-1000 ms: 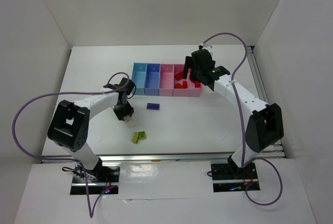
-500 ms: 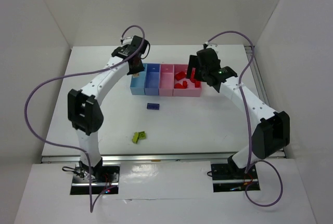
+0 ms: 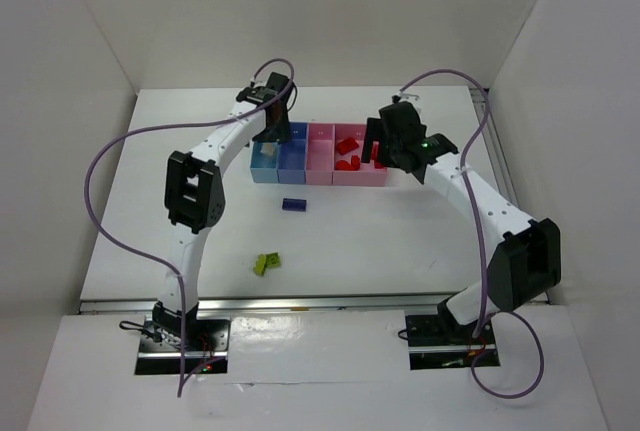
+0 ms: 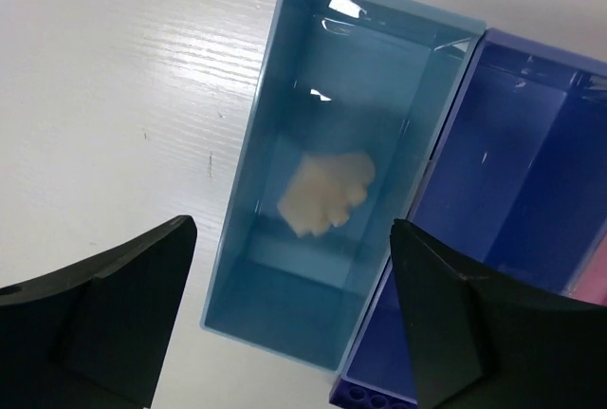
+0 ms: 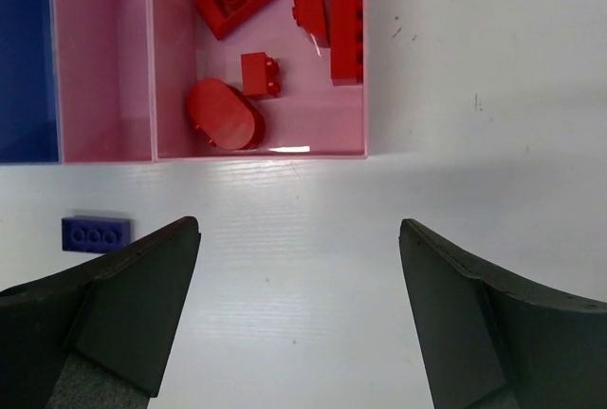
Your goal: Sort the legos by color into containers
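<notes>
The left gripper's fingers (image 4: 104, 324) are spread wide, and nothing is held between them. The left gripper (image 4: 294, 333) is hung directly over the light blue tray (image 4: 248, 200), which is set at the left end of the row of joined containers. Inside that tray the beige brick (image 4: 327, 193) is seen, blurred, about midway along its length. Whether it is lying flat on the floor cannot be told. The periwinkle tray (image 4: 512, 191) is joined to the light blue one along its right wall.

The right gripper's fingers (image 5: 104, 305) are likewise held wide apart, and nothing is gripped. The right gripper (image 5: 299, 314) is poised above the bare table (image 5: 446, 191), just on the near side of the wider pink tray (image 5: 175, 48). Five red bricks (image 5: 225, 115) are contained in that tray, a rounded one nearest the gripper and the others toward the far wall. The narrow pink tray (image 5: 100, 58) is joined to its left side.

The dark blue brick (image 5: 95, 233) is laid flat on the table outside the containers, near the front of the periwinkle tray. Two lime green bricks are found farther toward the arm bases, on the left arm's side and well apart from the row of trays.
</notes>
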Controlling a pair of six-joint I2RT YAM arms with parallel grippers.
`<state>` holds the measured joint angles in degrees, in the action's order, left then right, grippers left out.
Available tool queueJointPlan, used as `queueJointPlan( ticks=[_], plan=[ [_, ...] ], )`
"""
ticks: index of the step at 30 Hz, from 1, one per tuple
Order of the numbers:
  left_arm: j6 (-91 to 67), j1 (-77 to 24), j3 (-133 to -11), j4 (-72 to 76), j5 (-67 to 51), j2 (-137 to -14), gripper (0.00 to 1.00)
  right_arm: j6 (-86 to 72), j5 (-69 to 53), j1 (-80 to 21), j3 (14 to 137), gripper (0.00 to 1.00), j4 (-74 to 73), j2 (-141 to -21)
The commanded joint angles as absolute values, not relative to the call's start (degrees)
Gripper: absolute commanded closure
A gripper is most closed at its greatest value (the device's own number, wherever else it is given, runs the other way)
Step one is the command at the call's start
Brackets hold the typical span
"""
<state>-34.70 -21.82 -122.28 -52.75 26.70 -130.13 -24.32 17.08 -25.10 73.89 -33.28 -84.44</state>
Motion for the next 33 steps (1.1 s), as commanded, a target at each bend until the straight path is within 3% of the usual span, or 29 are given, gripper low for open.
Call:
queueJointPlan(
  ticks=[1,8,17,21,27,33],
  plan=[
    [-33.84,-21.62,-124.98,-52.82,25.93,-129.99,0.05,-22.51,15.83,-27.15,73.04,0.07,-34.19,-83.14],
    [-33.31,-21.62,-122.71,-54.23,23.55,-119.20,0.03,-15.21,8.35,-39.60,68.73,0.10,-26.90,-82.16],
    [-39.71,-19.34,-102.15,-54.84,23.64,-95.38,0.05,-7.21,4.84,-48.60,75.22,0.05,-21.98,-96.31],
    [-46.57,-18.81,-91.25,-53.26,23.73,-87.29,0.05,-5.10,6.15,-49.13,77.87,0.10,-19.09,-102.99],
    [-49.22,-17.76,-84.29,-53.26,23.72,-85.43,0.05,-1.06,6.15,-49.13,84.19,0.18,-18.37,-109.68],
    [-49.04,-16.61,-84.72,-52.73,25.12,-84.90,0.05,1.05,7.11,-49.13,86.92,0.15,-18.98,-115.40]
  ],
)
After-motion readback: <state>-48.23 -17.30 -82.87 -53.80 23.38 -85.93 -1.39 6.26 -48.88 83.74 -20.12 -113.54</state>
